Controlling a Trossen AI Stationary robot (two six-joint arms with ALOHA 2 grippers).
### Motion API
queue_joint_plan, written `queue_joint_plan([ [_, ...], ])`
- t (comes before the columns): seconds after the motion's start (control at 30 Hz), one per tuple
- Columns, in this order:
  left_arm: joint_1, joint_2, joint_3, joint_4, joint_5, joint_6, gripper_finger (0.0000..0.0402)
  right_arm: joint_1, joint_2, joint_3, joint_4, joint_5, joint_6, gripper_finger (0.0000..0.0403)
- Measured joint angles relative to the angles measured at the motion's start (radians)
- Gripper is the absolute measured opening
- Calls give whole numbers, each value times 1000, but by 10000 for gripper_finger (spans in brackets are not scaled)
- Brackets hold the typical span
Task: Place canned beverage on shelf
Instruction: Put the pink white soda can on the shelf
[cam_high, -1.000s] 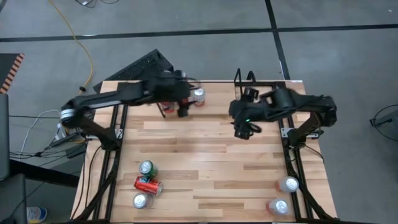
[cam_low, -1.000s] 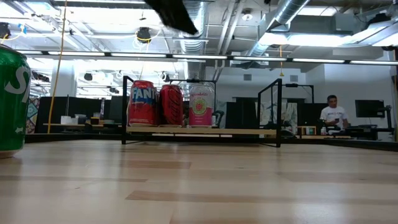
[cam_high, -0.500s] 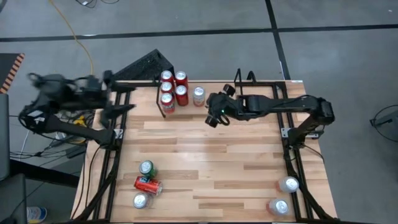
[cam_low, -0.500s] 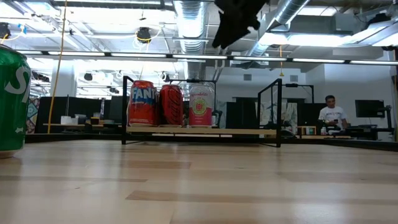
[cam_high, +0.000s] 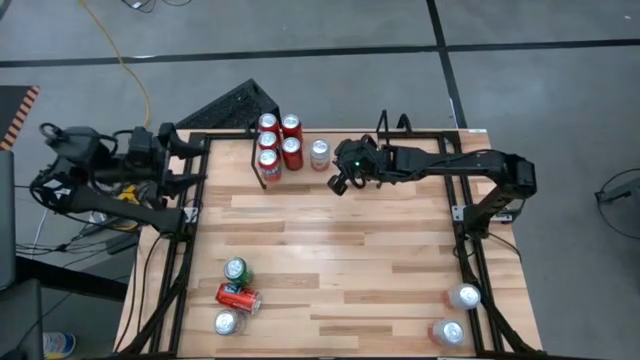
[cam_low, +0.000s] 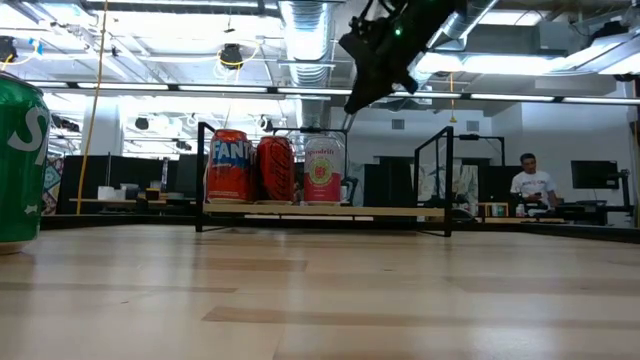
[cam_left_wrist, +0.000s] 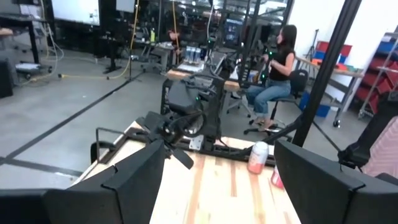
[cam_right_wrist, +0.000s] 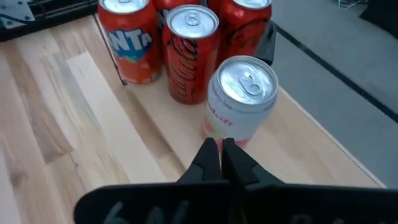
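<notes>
The shelf (cam_low: 320, 211) stands at the table's far edge and holds several red cans (cam_high: 280, 140) and a pink can (cam_high: 319, 152), all upright. My right gripper (cam_high: 337, 185) is shut and slants down toward the pink can (cam_right_wrist: 239, 99). It hangs just on the can's near right side, and in the low view it (cam_low: 350, 105) is higher than the can tops, touching nothing. My left gripper (cam_high: 195, 160) is open and holds nothing. It is drawn back over the table's far left corner, pointing level across the table (cam_left_wrist: 217, 180).
A green can (cam_high: 236, 270), a red can on its side (cam_high: 238, 297) and a silver-topped can (cam_high: 226, 322) lie near the front left. Two more cans (cam_high: 455, 312) stand near the front right. Bare wood lies between. A seated person (cam_left_wrist: 273, 68) is beyond the table.
My left gripper has pulled away from the shelf's cans toward the table's left edge and risen. My right gripper has gone left and toward the far edge, sunk toward the pink can, and its fingers have come together. The cans have stayed where they were.
</notes>
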Motion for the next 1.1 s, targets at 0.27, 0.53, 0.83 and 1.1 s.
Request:
queue_joint_plan([
  [0.27, 0, -1, -16, 6, 0, 2, 290, -23, 50, -29, 45, -35, 29, 0],
  [0.53, 0, -1, -16, 5, 10, 4, 290, -30, 145, -30, 89, -45, 29, 0],
  [0.83, 0, -1, -16, 5, 10, 21, 290, -88, 149, -29, 123, -52, 22, 0],
  [1.1, 0, -1, -16, -13, 10, 22, 290, -112, 149, -29, 160, -151, 11, 0],
])
